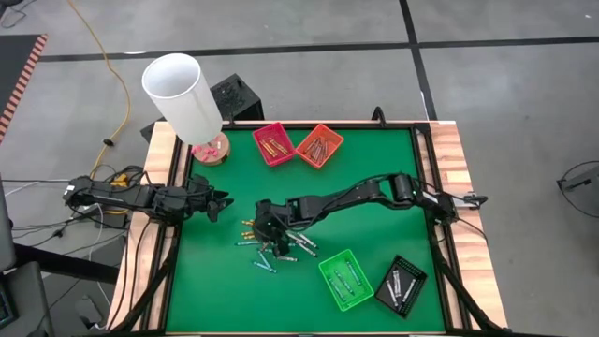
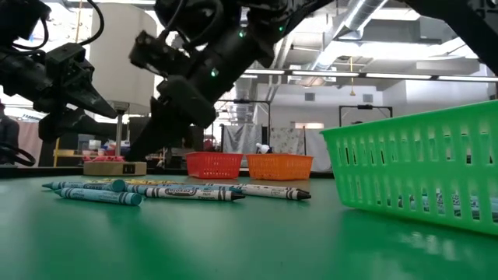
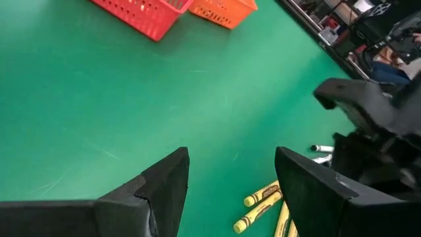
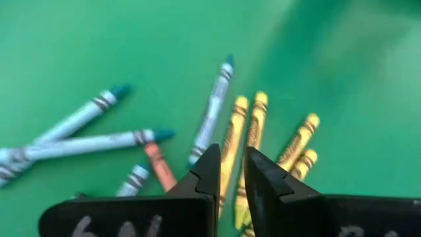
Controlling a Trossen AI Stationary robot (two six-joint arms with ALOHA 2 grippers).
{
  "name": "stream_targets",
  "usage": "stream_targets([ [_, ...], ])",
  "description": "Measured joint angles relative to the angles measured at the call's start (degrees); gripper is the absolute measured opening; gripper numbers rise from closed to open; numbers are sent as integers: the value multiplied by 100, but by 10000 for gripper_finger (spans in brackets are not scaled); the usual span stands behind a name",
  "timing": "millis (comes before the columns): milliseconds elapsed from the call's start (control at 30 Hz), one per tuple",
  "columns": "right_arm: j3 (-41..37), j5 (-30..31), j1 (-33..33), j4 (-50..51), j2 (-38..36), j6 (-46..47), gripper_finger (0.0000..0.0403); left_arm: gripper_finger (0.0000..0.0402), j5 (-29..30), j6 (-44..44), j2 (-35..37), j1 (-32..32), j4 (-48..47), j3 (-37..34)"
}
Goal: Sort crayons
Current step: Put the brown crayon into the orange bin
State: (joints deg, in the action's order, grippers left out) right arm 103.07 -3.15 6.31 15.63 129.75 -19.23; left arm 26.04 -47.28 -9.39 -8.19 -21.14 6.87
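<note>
Several crayons in yellow, teal, blue and grey-white wraps lie loose on the green mat, left of centre; they also show in the low view. My right gripper reaches down toward this pile from the right. In the right wrist view its fingers stand a crayon's width apart with a yellow crayon seen below between them. My left gripper hovers at the mat's left side, open and empty, a little left of the pile. My right gripper is still above the yellow crayon and does not hold it. The fingers come from above, slanting. The crayon lies flat in the pile beside other yellow crayons.
A red basket and an orange basket stand at the far edge; a green basket and a black tray stand near right, each holding crayons. A white cylinder on a wooden base stands at the far left corner.
</note>
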Motion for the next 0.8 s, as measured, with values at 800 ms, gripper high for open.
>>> stream_targets([
  [800,166,7,178,669,-7,-1130,64,215,4,-11,0,0,0,0],
])
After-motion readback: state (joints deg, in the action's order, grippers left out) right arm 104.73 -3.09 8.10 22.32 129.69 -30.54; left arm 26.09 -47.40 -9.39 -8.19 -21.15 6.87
